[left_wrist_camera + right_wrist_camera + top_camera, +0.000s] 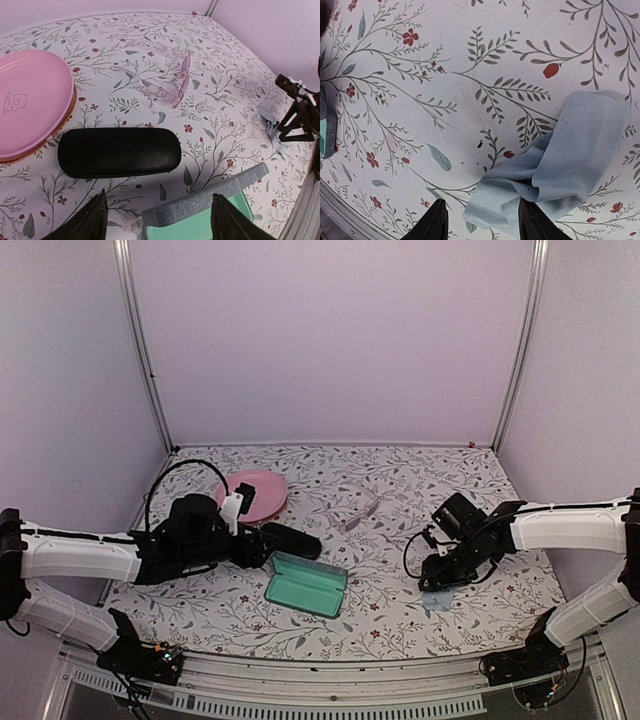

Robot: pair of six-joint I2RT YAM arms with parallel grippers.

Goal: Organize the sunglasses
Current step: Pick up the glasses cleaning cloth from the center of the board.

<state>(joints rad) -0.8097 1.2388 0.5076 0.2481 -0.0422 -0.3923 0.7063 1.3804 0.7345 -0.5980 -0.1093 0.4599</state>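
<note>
Where cloth (565, 160) lies crumpled, translucent sunglasses (172, 85), oval case (119, 151)

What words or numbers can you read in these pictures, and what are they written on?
Pink plate: next to a tiny bear picture there may be small lettering, too small and blurred to read.
Black case, open green-lined case, pale pink sunglasses, blue cloth, flowery tablecloth: no writing to be seen.
So nothing here can really be read.
</note>
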